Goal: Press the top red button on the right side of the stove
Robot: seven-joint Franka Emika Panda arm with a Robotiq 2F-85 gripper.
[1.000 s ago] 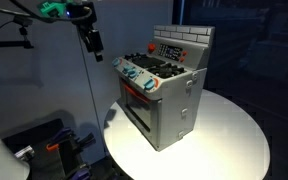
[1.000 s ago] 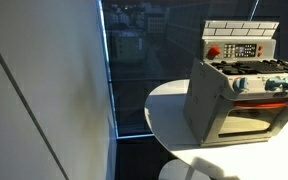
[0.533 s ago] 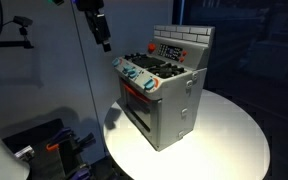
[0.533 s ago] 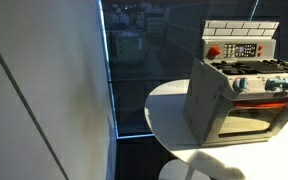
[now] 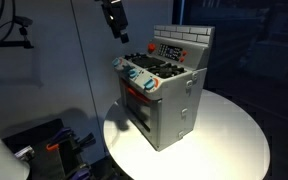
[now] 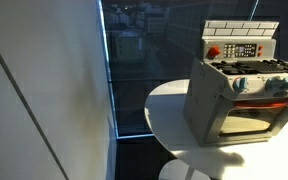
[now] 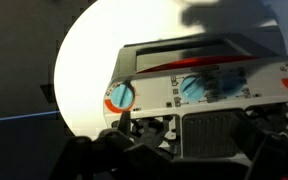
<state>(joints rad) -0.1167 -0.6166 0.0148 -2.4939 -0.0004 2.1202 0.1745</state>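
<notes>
The grey toy stove (image 5: 164, 92) stands on a round white table (image 5: 234, 135) and also shows in the other exterior view (image 6: 242, 88). Its brick-patterned back panel carries a red button (image 6: 213, 52) beside a dark keypad. My gripper (image 5: 115, 20) hangs in the air, above and to the left of the stove, touching nothing. In the wrist view the stove's front (image 7: 199, 88) lies below me with teal knobs and black burners. My gripper (image 7: 179, 152) shows as dark blurred fingers apart at the bottom, empty.
A pale wall panel (image 6: 44, 90) and a dark window (image 6: 144, 60) stand beside the table (image 6: 169, 115). Dark equipment with cables (image 5: 44, 145) sits on the floor left of the table. Camera gear (image 5: 14, 25) hangs at the upper left.
My gripper has moved to the right and a little upward, closing in on the space above the stove's front left corner. The stove has not moved.
</notes>
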